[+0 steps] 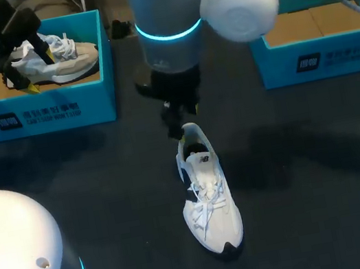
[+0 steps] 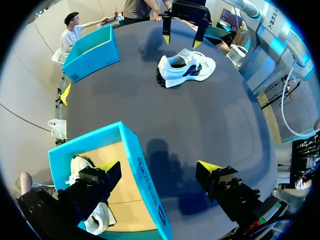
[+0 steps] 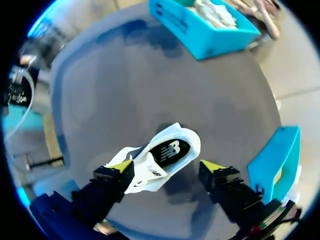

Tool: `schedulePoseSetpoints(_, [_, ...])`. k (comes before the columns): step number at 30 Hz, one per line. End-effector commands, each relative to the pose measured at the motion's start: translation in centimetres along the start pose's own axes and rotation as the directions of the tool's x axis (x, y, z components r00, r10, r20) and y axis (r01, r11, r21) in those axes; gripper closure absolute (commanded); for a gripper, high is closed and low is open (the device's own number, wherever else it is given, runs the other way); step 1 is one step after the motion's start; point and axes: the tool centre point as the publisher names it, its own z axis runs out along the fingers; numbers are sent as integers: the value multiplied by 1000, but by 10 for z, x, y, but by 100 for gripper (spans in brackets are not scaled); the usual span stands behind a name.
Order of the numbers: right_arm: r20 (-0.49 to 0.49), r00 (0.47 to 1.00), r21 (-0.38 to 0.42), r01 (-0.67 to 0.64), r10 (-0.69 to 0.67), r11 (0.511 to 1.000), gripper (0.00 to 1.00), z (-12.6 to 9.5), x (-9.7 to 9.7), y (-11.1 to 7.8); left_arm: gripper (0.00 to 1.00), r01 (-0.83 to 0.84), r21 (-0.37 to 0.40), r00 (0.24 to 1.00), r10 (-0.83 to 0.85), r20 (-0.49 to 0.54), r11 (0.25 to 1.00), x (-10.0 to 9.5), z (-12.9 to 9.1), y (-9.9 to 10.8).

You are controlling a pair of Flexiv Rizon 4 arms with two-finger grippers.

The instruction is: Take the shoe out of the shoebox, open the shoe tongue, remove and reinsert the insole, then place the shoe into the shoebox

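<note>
The right pincer is hanging with its two yellow-tipped fingers spread wide apart and clamped on nothing, and directly under it the white lace-up sneaker is lying on its sole on the dark tabletop. The pincer is standing over the sneaker's heel end. The sneaker's long axis is running away from there, with the heel pointing off from the robot and the toe pointing back toward it, so the tongue and laces are lying on the robot's side of the fingers. From the wrist, the fingers are straddling the collar at a slant rather than squarely across it. The dark insole is showing in the open mouth, the toe is slipping out of sight behind one finger, and I cannot tell how much air is separating the tips from the heel. To the right of the sneaker, well apart, the turquoise cardboard shoebox is sitting partly cut off and partly covered by the arm. Far to the sneaker's left, the left pincer is also hanging open, above a second turquoise box holding a grey-and-white sneaker, so the right arm is plainly the nearer one.
</note>
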Motion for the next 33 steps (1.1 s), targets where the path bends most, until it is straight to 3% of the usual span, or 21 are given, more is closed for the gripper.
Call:
schedulePoseSetpoints(1, [-32, 988, -66, 147, -150, 987, 0, 2, -4, -10, 0, 0, -3, 1000, 0, 0, 1000, 1, 0, 0])
schedulePoseSetpoints(3, [-32, 988, -66, 147, -150, 987, 0, 2, -4, -10, 0, 0, -3, 1000, 0, 0, 1000, 1, 0, 0])
schedulePoseSetpoints(5, [-13, 984, 34, 175, -175, 984, 0, 7, -8, 0, 0, 0, -3, 1000, 0, 0, 1000, 1, 0, 0])
schedulePoseSetpoints(11, [28, 973, 116, 226, -231, 967, 0, 14, -17, 14, 0, 0, -3, 1000, 0, 0, 1000, 1, 0, 0])
schedulePoseSetpoints(33, [42, 903, 90, 423, -428, 902, 0, 68, -46, 8, 0, 0, -3, 1000, 0, 0, 1000, 1, 0, 0])
